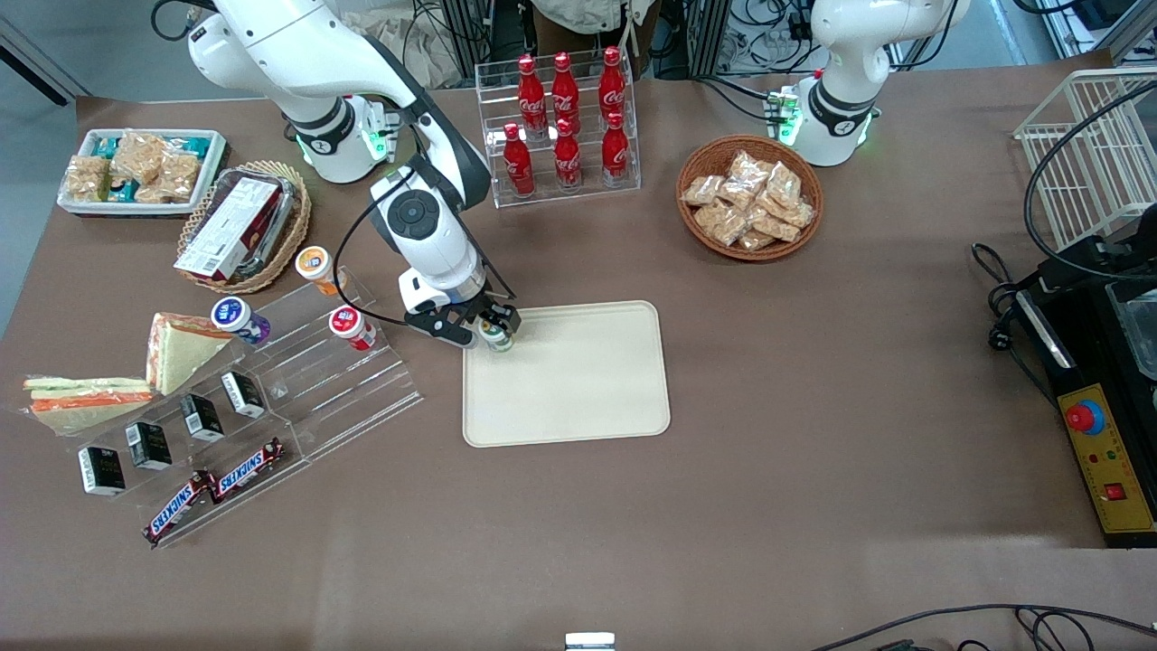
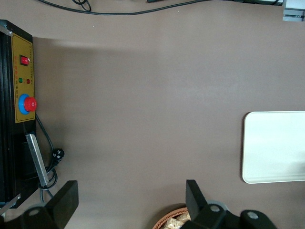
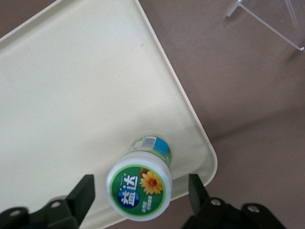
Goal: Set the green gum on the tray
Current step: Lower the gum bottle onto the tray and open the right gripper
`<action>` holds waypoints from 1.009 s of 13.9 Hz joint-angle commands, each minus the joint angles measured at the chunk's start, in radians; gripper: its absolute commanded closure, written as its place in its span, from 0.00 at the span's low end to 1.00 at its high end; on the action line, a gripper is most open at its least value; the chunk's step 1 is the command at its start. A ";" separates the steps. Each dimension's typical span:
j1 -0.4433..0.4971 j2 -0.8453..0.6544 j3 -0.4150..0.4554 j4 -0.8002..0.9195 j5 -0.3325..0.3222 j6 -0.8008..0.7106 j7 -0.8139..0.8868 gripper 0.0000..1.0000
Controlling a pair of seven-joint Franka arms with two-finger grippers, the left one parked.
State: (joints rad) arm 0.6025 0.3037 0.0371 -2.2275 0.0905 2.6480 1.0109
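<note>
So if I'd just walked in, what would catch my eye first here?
Probably the gripper poised over a corner of the cream tray, jaws spread either side of the small green gum bottle that sits on the tray, touching neither side of it. Next, the red cola bottles in a clear rack, farther from the front camera than the tray, and the round basket of snack packets beside that rack.

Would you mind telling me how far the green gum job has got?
Nearly done: the green gum stands on the tray, near the corner closest to the working arm. In hand: the tool sits around the bottle with fingers spread clear of its lid, so it appears released. Left: lifting the tool away.
</note>
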 commanded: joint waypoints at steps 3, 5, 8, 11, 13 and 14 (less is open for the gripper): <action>0.010 -0.009 -0.010 -0.006 0.017 0.020 0.012 0.01; 0.008 -0.030 -0.010 0.000 0.017 0.012 0.006 0.01; 0.000 -0.131 -0.011 0.037 0.015 -0.090 -0.008 0.01; -0.003 -0.185 -0.017 0.246 0.014 -0.387 -0.017 0.01; -0.038 -0.179 -0.016 0.455 -0.011 -0.625 -0.050 0.01; -0.047 -0.178 -0.017 0.529 -0.023 -0.707 -0.087 0.01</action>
State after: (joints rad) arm 0.5822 0.0919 0.0217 -1.8762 0.0856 2.1071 0.9822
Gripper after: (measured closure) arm 0.009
